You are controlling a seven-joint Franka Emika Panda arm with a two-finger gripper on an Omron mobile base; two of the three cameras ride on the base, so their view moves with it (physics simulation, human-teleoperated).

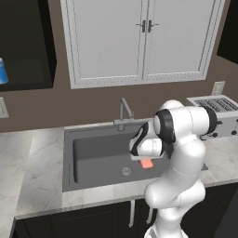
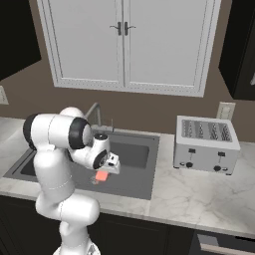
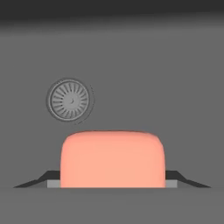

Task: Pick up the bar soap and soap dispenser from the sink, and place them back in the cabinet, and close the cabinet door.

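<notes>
A: We're low over the sink [image 1: 69, 158] now, and the bar soap [image 3: 113, 158] sits dead centre between our fingertips [image 3: 188, 180], straight ahead along the gripper [image 3: 113, 186].

B: Long axis?

A: In the hand view it runs across, fingertip to fingertip, so we straddle its length. The jaws flank the bar; whether they're pinching it or just bracketing it, we can't tell.

B: And the base cameras?

A: They show the bar soap [image 1: 147, 163] right beneath the hand, near the drain [image 1: 126, 171], with the faucet [image 1: 123, 111] behind. The left one also catches the soap dispenser [image 1: 3, 70] up in the cabinet [image 1: 28, 46].
</notes>
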